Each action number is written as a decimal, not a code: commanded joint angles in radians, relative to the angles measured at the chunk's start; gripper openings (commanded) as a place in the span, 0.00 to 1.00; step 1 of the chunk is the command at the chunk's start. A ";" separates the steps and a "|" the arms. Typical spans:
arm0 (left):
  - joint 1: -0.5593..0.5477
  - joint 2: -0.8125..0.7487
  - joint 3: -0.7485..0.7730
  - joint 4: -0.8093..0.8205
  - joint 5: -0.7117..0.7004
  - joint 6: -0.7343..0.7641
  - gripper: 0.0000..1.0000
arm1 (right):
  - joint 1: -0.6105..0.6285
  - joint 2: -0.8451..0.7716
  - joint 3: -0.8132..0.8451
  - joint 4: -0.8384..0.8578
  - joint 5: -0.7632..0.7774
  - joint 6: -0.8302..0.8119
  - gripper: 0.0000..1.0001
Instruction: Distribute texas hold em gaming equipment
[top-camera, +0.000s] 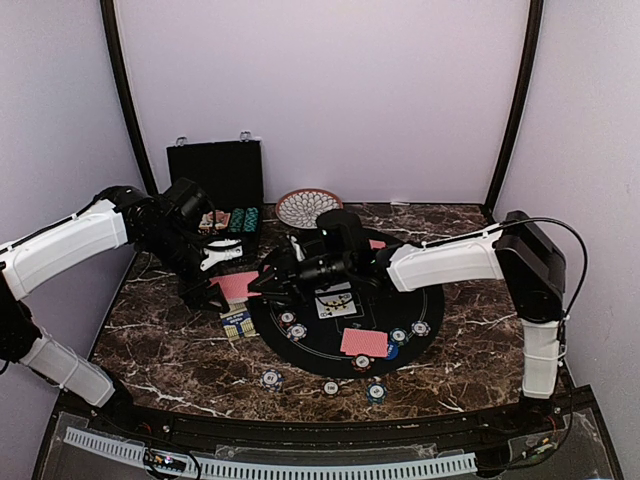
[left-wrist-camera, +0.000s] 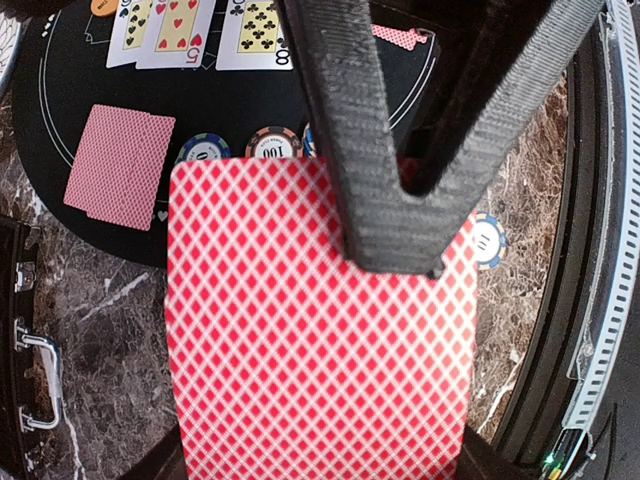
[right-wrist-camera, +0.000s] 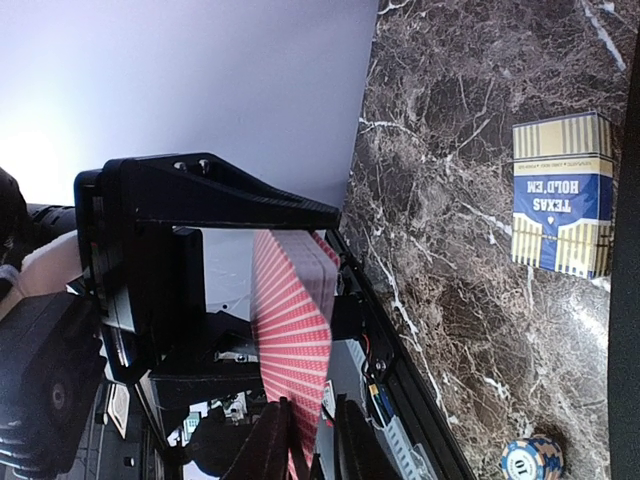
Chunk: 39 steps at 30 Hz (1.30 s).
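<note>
My left gripper (top-camera: 220, 288) is shut on a stack of red-backed cards (top-camera: 238, 285), which fills the left wrist view (left-wrist-camera: 300, 340). My right gripper (top-camera: 270, 283) reaches over from the black round mat (top-camera: 300, 350). Its fingertips (left-wrist-camera: 390, 240) rest on the top card. In the right wrist view a bent red-backed card (right-wrist-camera: 295, 330) runs down between my right gripper's (right-wrist-camera: 310, 450) nearly closed fingers. Face-up cards (left-wrist-camera: 165, 25) and a red-backed pair (left-wrist-camera: 118, 165) lie on the mat. Striped chips (top-camera: 271, 378) lie along the mat's near edge.
A striped "Texas Hold Em" card box (top-camera: 237, 322) lies on the marble by the mat's left edge and shows in the right wrist view (right-wrist-camera: 560, 195). An open black case (top-camera: 215, 175) holding chips and a patterned dish (top-camera: 308, 208) stand at the back.
</note>
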<state>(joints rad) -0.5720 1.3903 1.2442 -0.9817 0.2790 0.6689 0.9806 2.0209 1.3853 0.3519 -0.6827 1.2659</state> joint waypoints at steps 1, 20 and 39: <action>0.003 -0.028 -0.008 0.012 0.003 0.007 0.00 | -0.011 -0.046 -0.025 0.024 -0.011 -0.006 0.12; 0.002 -0.031 -0.016 0.011 -0.002 0.009 0.00 | -0.090 -0.146 -0.143 0.012 -0.015 -0.018 0.00; 0.001 -0.034 -0.013 0.003 0.002 0.009 0.00 | -0.454 -0.390 -0.521 -0.154 0.017 -0.230 0.00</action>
<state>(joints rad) -0.5720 1.3899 1.2388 -0.9802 0.2687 0.6693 0.5945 1.6520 0.9176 0.2592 -0.6903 1.1305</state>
